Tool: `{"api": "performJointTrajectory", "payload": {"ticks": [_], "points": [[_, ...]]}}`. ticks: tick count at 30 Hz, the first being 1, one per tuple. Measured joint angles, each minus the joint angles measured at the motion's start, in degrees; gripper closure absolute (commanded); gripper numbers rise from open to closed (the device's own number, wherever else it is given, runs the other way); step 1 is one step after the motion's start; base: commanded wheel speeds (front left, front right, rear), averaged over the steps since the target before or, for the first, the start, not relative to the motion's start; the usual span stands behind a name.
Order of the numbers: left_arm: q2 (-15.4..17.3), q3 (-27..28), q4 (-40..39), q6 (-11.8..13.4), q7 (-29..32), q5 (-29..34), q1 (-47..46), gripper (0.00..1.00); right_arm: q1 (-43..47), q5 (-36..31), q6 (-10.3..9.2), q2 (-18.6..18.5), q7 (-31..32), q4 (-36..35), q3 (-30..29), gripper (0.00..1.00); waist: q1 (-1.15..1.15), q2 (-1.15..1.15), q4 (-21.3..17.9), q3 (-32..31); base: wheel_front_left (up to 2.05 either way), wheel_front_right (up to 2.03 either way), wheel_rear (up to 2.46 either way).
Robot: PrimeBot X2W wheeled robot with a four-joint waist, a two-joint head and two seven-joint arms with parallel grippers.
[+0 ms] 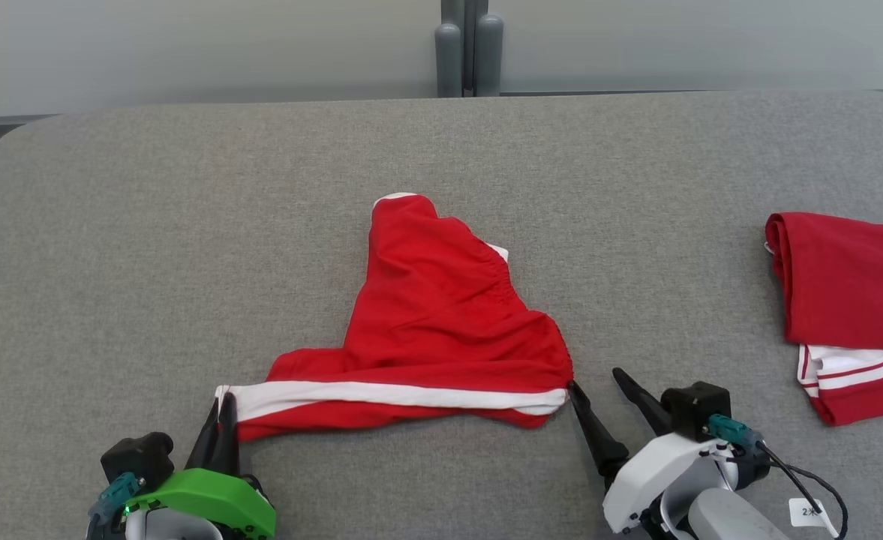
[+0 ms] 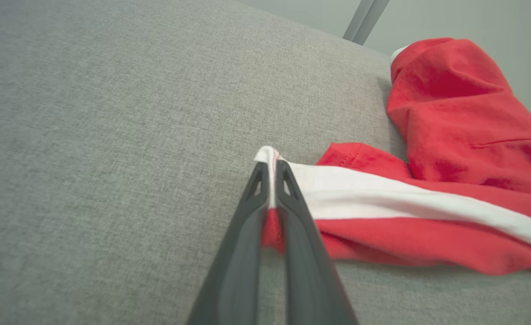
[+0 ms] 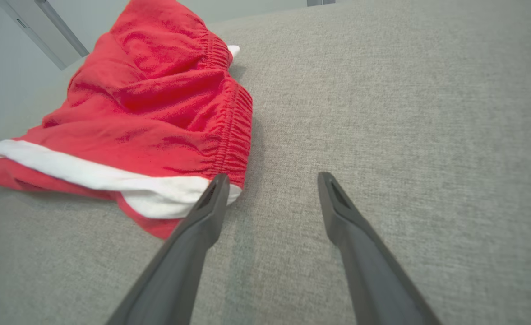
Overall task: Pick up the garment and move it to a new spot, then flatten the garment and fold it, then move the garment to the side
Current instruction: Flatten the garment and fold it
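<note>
The garment (image 1: 441,330) is a pair of red shorts with a white side stripe, lying crumpled in the middle of the grey table (image 1: 186,225). My left gripper (image 1: 222,403) is shut on the garment's near left corner, where the white stripe ends; the left wrist view shows that corner (image 2: 270,155) pinched between the fingers (image 2: 292,216). My right gripper (image 1: 595,379) stands open at the garment's near right corner, by the elastic waistband (image 3: 233,131). Its left fingertip (image 3: 218,185) touches the cloth's edge; nothing lies between the fingers.
A second red garment (image 1: 850,300) with white stripes lies folded at the table's right edge. A grey post (image 1: 469,49) stands behind the table's far edge. Bare grey cloth surface spreads to the left and far side.
</note>
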Motion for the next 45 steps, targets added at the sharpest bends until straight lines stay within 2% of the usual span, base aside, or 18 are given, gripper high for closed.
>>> {"api": "performJointTrajectory", "payload": {"ticks": [11,18,19,20,21,22,28,32,38,41,43,44,45], "points": [[-0.62,0.87,-0.32,0.0,0.0,1.05,-0.1,1.0,-1.98,6.12,0.0,-3.02,-0.01,0.16,10.23,0.0,0.0,0.0,0.9,0.84,0.0,0.0,0.0],[-0.86,0.8,-0.57,0.0,0.0,1.14,-0.15,1.0,-2.03,9.11,0.0,-4.89,-0.01,-0.45,13.33,0.02,0.0,0.0,0.53,1.13,0.0,0.0,0.0],[-0.87,0.81,-0.57,0.0,0.0,1.14,-0.17,1.0,-2.15,9.23,-0.01,-4.94,-0.01,-0.47,13.67,0.12,0.0,0.0,0.51,1.17,0.0,0.0,0.0],[-0.88,0.76,-0.59,0.0,0.0,1.15,-0.21,1.0,-2.37,9.48,-0.01,-5.0,-0.01,-0.47,14.0,0.53,0.0,0.0,0.5,1.23,0.0,0.0,0.0],[-0.88,0.7,-0.62,0.0,0.0,1.15,-0.29,1.0,-2.68,9.57,-0.01,-5.02,0.0,-0.57,14.36,0.8,0.0,0.0,0.53,1.29,0.0,0.0,0.0],[-0.9,0.65,-0.63,0.0,0.0,1.16,-0.42,1.0,-2.98,9.69,0.0,-5.01,0.0,-0.81,14.54,1.0,0.0,0.0,0.58,1.34,0.0,0.0,0.0],[-0.87,0.32,-0.52,0.0,0.0,1.26,-0.75,1.0,-3.31,9.95,0.0,-5.56,0.0,-1.71,14.75,1.0,0.0,0.0,0.96,1.09,0.0,0.0,0.0],[-0.82,0.63,-1.16,0.0,0.0,1.55,-0.4,1.0,-2.71,10.11,0.0,-6.04,0.0,-3.46,12.9,1.0,0.0,0.0,0.91,-0.33,0.0,0.0,0.0],[0.42,-1.03,-6.22,0.0,0.01,2.2,-0.8,1.0,-2.69,10.54,0.0,-6.78,0.0,-6.93,10.09,1.0,0.0,0.0,0.65,-4.04,0.0,0.0,0.0],[3.25,-4.72,-9.0,0.0,0.01,2.64,-5.29,1.0,-6.6,10.67,0.0,-7.76,0.0,-7.91,9.16,1.0,0.0,0.0,0.53,-5.66,0.0,0.0,0.0],[6.26,-7.86,-10.15,0.0,0.01,2.53,-10.22,1.0,-10.99,11.18,-0.01,-8.31,0.0,-7.87,9.25,1.0,0.0,0.0,0.48,-6.03,0.0,0.0,0.0],[7.65,-9.55,-10.18,0.0,0.01,1.86,-13.26,1.0,-13.65,11.43,0.0,-8.68,0.0,-7.53,9.76,1.0,0.0,0.0,0.46,-5.91,0.0,0.0,0.0],[10.48,-13.59,-10.0,0.0,0.01,0.59,-19.99,1.0,-20.01,11.45,0.0,-9.77,0.96,-6.56,10.72,1.0,0.0,0.0,0.45,-5.36,0.0,0.0,0.0]]}}
